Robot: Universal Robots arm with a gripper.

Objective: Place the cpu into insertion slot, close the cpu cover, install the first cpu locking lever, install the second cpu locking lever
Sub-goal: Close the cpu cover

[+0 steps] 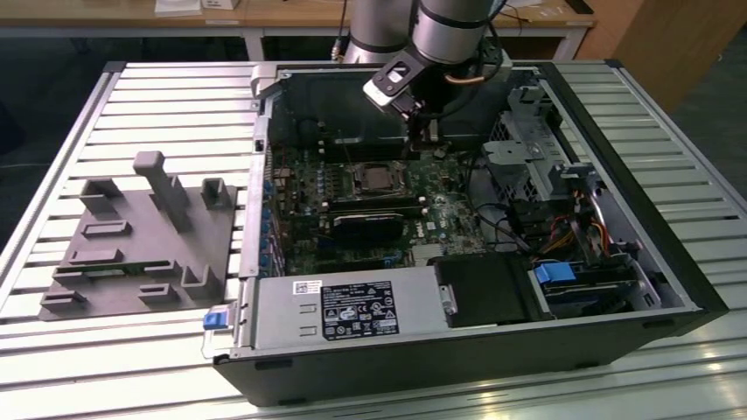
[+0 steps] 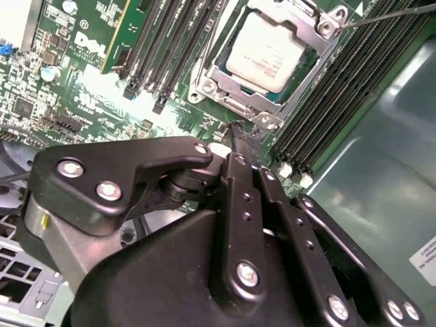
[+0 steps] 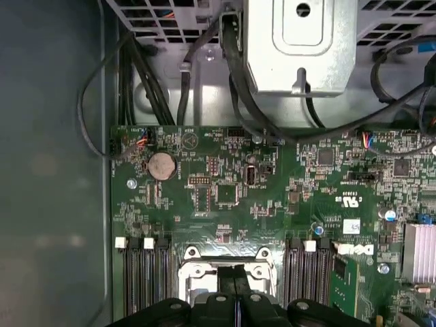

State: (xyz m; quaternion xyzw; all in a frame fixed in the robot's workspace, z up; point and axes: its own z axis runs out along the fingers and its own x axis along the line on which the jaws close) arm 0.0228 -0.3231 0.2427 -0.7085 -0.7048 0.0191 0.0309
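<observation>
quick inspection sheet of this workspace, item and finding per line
surface: slatted metal table bearing an open computer case
job's things: cpu sits framed by the cpu cover, lying flat over it
clutter: grey fixture block at the exterior view's left of the case
tool: tool shut, tips beside the cover's frame
cables: black cables beyond the board; coloured wires inside the case
surroundings: wooden desk behind

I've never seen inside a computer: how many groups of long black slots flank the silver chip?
2. One slot group lies on one side of the cpu, the other opposite it, in the second wrist view. The gripper may hide more.
</observation>
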